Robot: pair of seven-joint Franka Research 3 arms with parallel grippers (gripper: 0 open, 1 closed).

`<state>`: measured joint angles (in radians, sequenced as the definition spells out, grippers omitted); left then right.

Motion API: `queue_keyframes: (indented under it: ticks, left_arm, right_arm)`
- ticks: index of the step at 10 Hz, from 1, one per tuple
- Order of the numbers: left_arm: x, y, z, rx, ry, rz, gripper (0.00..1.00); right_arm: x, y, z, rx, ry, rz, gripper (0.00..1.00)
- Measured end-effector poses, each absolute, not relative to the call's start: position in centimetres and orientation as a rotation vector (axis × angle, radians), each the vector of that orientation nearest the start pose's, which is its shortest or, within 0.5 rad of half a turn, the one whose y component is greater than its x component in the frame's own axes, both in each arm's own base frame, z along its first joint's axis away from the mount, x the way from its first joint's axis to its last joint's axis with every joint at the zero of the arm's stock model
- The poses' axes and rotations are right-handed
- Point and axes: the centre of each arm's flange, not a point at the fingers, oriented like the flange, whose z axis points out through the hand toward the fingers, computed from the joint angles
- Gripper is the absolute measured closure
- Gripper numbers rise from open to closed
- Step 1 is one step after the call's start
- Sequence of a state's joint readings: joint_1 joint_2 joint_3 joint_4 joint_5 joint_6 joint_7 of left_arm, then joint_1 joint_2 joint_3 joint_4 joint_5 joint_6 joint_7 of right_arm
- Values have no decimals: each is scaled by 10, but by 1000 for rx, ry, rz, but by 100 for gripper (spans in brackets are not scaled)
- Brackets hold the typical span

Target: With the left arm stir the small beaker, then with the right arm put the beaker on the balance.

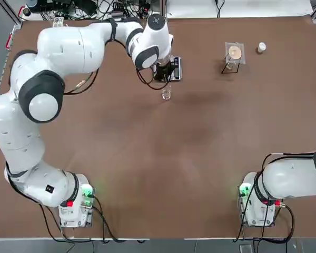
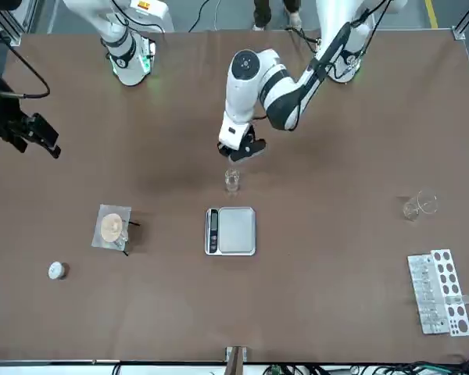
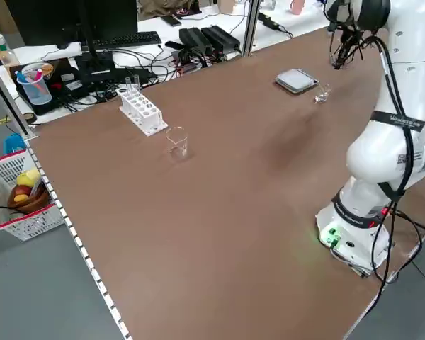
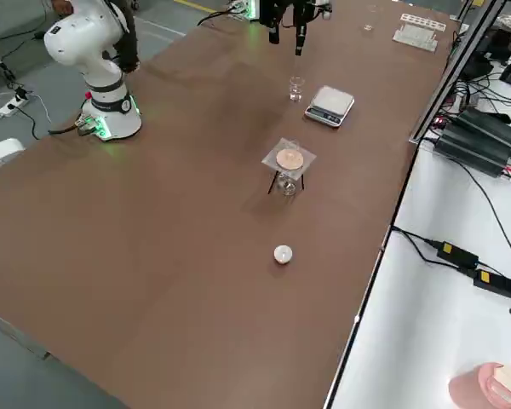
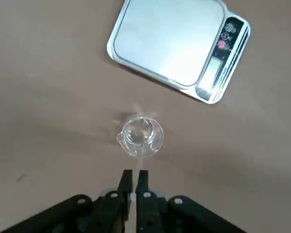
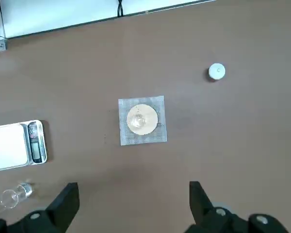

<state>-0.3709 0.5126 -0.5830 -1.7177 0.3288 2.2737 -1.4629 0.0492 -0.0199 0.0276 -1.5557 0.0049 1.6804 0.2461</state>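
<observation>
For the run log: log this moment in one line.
left end effector: shut on glass rod, over small beaker | right end effector: open, parked | balance: bare

Free room and obstacles on the table (image 1: 121, 158).
The near half, between the two arm bases, lies open. Mid-table, the left gripper (image 2: 236, 153) hangs over the beaker (image 2: 232, 180), its closed fingers pinching a thin rod, so the way down from above is taken; the balance (image 2: 230, 231) stands just beyond the beaker, apart from it. On the right arm's side a wire stand (image 1: 233, 58) and a small white cap (image 1: 261, 47) occupy the far corner. On the left side a flask (image 2: 419, 205) and a rack (image 2: 439, 291) stand well apart.
</observation>
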Motion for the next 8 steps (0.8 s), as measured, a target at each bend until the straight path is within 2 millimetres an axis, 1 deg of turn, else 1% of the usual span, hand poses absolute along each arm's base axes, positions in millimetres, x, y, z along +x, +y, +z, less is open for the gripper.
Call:
queue_keyframes:
  ticks: [3,6,8]
  left_arm:
    - [438,-515,331,-3195,-616,-94,92]
    - [446,-510,330,-3190,-631,-107,92]
    - [450,-514,329,-3197,-639,-99,92]
  right_arm:
    - [558,43,653,-3095,265,-222,0]
    - [558,43,653,-3095,265,-223,0]
    - [558,43,653,-3095,265,-224,0]
